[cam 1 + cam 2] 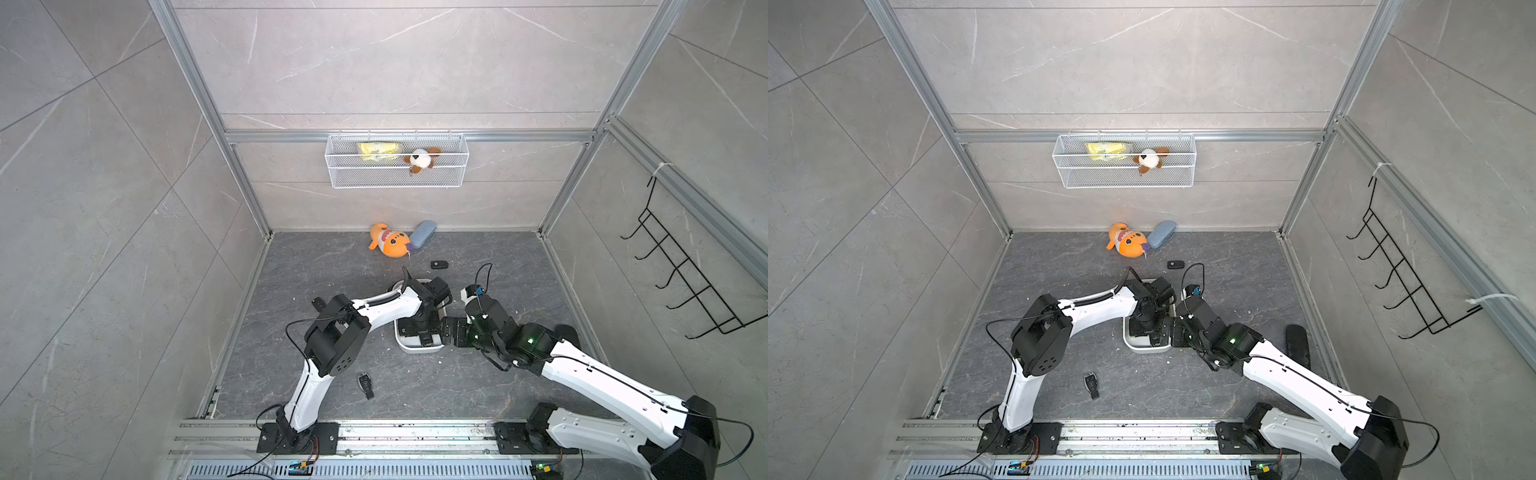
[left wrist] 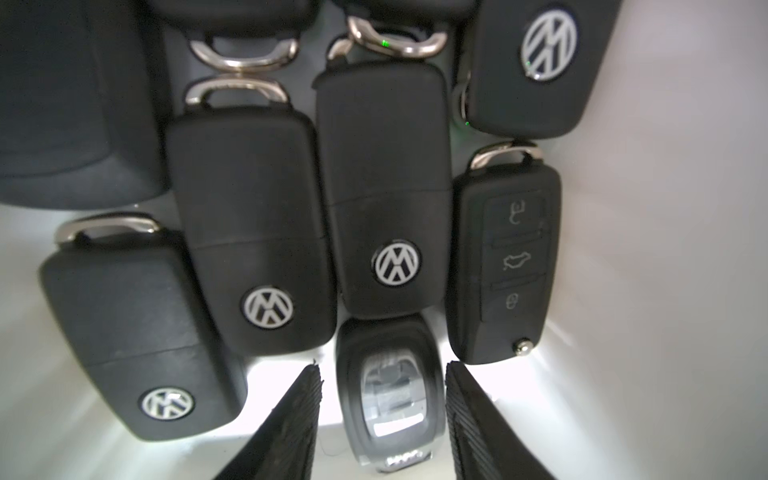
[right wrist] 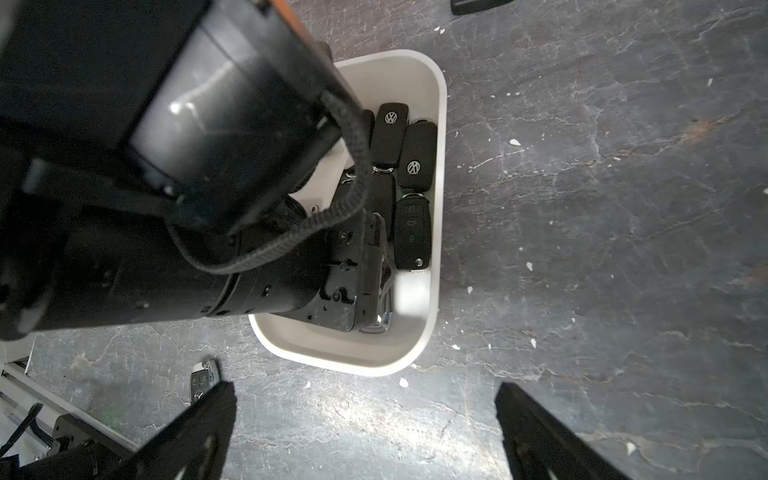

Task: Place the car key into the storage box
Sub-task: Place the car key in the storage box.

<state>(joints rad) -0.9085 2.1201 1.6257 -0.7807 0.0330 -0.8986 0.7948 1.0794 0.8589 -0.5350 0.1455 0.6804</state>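
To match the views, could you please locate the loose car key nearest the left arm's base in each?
Both top views: loose car key on floor, between left arm's base and storage box.
Left wrist: absent.
Right wrist: key on floor off the box's corner.
Shared landmark: the storage box.

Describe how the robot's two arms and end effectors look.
Both the left arm and the right arm have smooth white shells on the long links and boxy black joint housings, with black cables running along them. Small green lights glow on the right arm's joints. The left end effector and the right end effector have black, tapering fingers; the left's are ribbed.
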